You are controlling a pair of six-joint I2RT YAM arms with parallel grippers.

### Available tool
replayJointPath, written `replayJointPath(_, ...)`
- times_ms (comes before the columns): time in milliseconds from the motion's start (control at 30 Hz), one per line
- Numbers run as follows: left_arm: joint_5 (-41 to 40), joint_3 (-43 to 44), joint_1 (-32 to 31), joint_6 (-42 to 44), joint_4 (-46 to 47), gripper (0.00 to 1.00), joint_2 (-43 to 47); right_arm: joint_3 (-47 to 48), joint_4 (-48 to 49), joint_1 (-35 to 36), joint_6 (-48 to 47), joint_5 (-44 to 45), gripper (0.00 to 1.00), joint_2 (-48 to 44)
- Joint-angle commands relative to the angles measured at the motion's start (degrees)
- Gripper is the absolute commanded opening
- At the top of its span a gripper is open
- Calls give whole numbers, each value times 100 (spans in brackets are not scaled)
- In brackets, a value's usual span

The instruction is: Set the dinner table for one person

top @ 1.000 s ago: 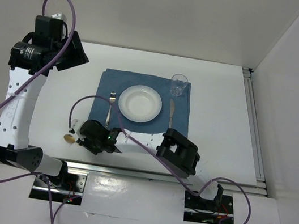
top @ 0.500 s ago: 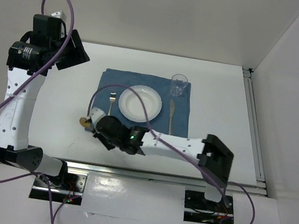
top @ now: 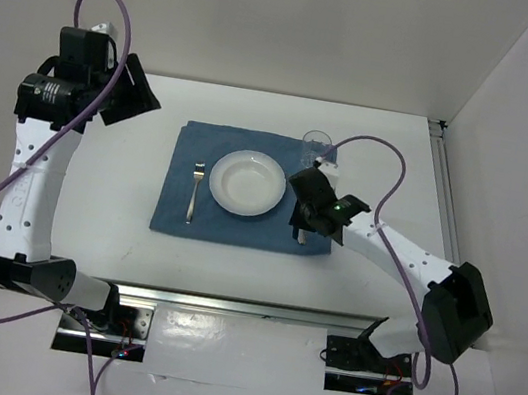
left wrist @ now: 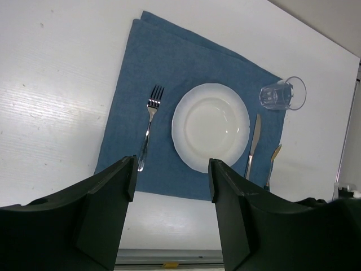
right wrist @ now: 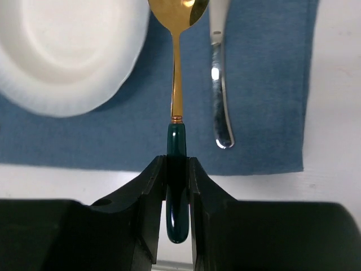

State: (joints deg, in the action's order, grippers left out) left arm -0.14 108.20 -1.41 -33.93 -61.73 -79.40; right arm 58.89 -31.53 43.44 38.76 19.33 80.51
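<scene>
One right hand (right wrist: 177, 168) above dinner table (top: 248, 109)

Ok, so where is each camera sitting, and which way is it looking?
Top camera: high up behind the arms, looking down on the table; shows the left arm raised and the right arm reaching over the mat.
Left wrist camera: on the raised left arm, looking down at the whole place setting; its left fingers stand open at the bottom.
Right wrist camera: low over the mat, looking along the spoon that the right fingers pinch.
Shared: all three show the plate; both wrist views show the knife.
</scene>
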Motion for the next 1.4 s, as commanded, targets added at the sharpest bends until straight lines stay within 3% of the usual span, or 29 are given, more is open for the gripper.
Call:
replayJointPath(0,137,-45,27,-114,206,70,56,52,155,-283,396,-52,0,139)
replayJointPath(467,76,-370,27,-8,258,70,108,263,1561,-1276,-360,-896,0,1625)
replayJointPath(567,76,-422,79,-8,258,70,108,394,1562,-1277,-431,-948,5,1898)
replayJointPath(667,76,-475,79,-8,258,70,108,448,1562,-1277,-484,-1072,21,2004)
replayJointPath(833,128,-476,79,44,311,70,108,448,1431,-1277,-484,-1072,29,1925)
replayJointPath(900,128,-528,79,45,311,70,108,509,1256,-1277,-484,-1072,45,1759)
replayJointPath(967,189,-528,79,45,311,70,108,614,1097,-1224,-484,-949,54,1609)
replayJointPath(1000,190,-528,79,45,311,70,108,615,1035,-1224,-484,-879,65,1512)
replayJointPath(1133,190,-581,79,97,364,70,108,764,466,-1224,-484,-607,84,890)
replayJointPath(1267,295,-686,79,97,417,70,108,1124,-247,-1521,-432,-325,100,344)
replayJointPath(1367,295,-747,79,202,469,70,56,1308,-974,-2039,-107,-1,100,-25)
